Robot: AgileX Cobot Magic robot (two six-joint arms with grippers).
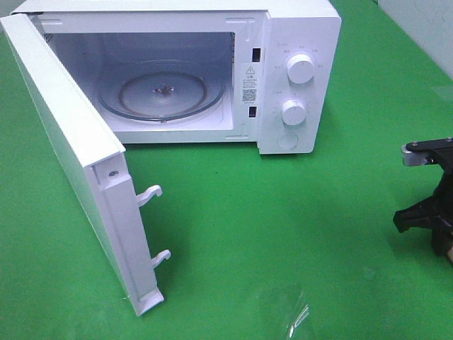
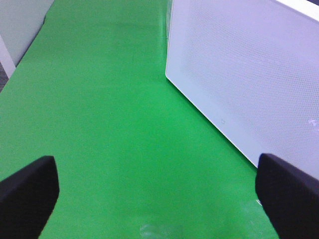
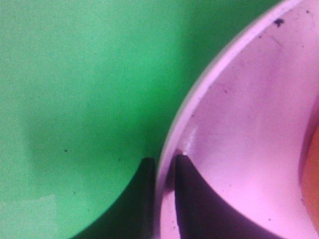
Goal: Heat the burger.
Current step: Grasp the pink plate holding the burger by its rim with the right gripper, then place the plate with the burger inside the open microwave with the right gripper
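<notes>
The burger (image 3: 314,179) could be slid off if the pink plate (image 3: 239,124), clamped at its rim by the right gripper (image 3: 164,158) alone, is tilted; the left gripper (image 2: 157,191) is spread apart, empty.

Counter (image 1: 283,234): covered in green cloth, matt, faint nap seen.
Microwave (image 1: 304,28): white casing, smooth, soft sheen; plastic or painted metal not told apart.
Door (image 2: 249,74): white face, fine dotted pattern noted.
Turntable (image 1: 163,92): clear glass, glossy.
Pink plate (image 3: 239,124): smooth, glossy, highlight at rim, few dark specks.
Fingers (image 2: 27,194) of left hand (image 2: 159,194): black, matt.
</notes>
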